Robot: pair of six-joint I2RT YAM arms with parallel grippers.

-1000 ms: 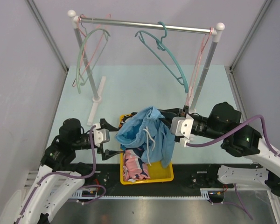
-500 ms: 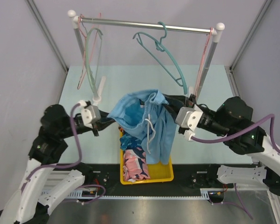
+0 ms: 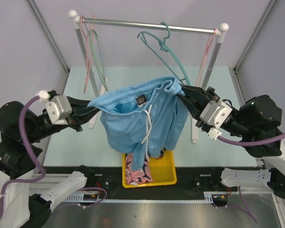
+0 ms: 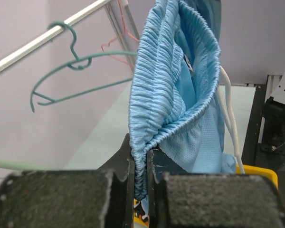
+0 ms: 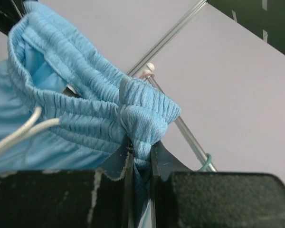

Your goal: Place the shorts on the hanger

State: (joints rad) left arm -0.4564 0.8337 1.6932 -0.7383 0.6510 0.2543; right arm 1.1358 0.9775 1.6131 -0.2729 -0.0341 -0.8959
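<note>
We now hold shorts [image 3: 142, 118] up out of bin [image 3: 167, 176], waistband stretched wide; left hand [image 3: 91, 105], right hand [image 3: 184, 94] each pinched tight on it.

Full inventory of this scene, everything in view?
table: 1, pale mint, underneath everything
rack: 1, silver bar on white posts, back of table
teal hanger: 1, teal, mid bar
green hanger: 1, pale green, bar's left end
left pink hanger: 1, pink, bar's left end
right pink hanger: 1, pink, bar's right end
bin: 1, yellow, near edge
patterned clothes: count unclear, pink-navy, in bin
shorts: 1, light blue, stretched above bin
left gripper: shut on waistband
right gripper: shut on waistband's other end
</note>
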